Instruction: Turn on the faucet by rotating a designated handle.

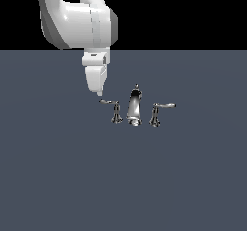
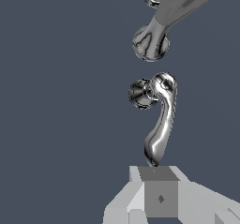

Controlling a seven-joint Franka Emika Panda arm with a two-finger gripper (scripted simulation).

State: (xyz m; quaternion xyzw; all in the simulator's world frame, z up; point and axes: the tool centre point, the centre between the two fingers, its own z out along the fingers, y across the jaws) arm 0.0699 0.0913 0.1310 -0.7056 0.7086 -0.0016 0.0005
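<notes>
One handle (image 1: 114, 110) is designated: the small chrome lever on a flared post at the exterior view's left end of the faucet (image 1: 135, 108). Its thin dark lever is pointed toward the exterior view's left and is seen in the wrist view (image 2: 159, 120) as a curved chrome bar running from the post top to the fingertip block. Three chrome pieces are counted in the set: this handle, one tall tapered spout (image 1: 134, 107) topped by a knob in the middle, and one second handle (image 1: 157, 113) with a longer, brighter lever at the exterior view's right. All three are stood in a row on the flat grey-blue floor (image 1: 58, 177).

One gripper (image 1: 96, 92) is seen, hung from the white arm (image 1: 77, 22) just above and to the exterior view's left of the lever's free end. In the wrist view the lever tip is met right at the gripper's (image 2: 159, 190) grey finger block; whether contact is made cannot be told. Whether the fingers are spread or pressed together cannot be told.
</notes>
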